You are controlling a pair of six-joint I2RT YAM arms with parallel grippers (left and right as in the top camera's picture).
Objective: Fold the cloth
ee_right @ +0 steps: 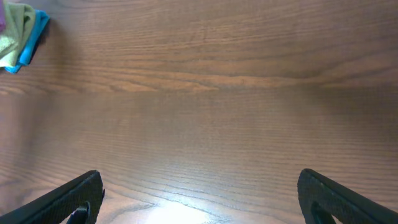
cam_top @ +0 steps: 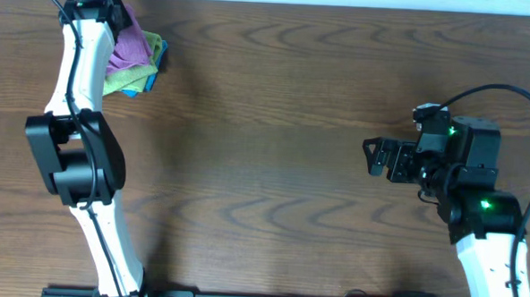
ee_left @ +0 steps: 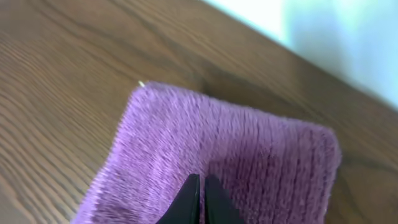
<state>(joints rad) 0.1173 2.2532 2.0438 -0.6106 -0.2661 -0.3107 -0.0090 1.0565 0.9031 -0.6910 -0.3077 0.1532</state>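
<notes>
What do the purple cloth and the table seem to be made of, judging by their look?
The cloth is probably microfibre or terry, matt: the left wrist view shows a fuzzy pile in fine ribbed rows. The table looks like dark brown wood or wood-look laminate, which one is unclear: long grain lines run across it, with a soft sheen where light reflects.

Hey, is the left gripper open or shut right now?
Shut: the left gripper has its jaws pressed together in the wrist view, pinching the cloth.

A lime-green cloth [cam_top: 123,82] lies bunched on a bright blue cloth [cam_top: 158,58] near the table's far left edge. The table [cam_top: 264,166] is dark, grained wood.
</notes>
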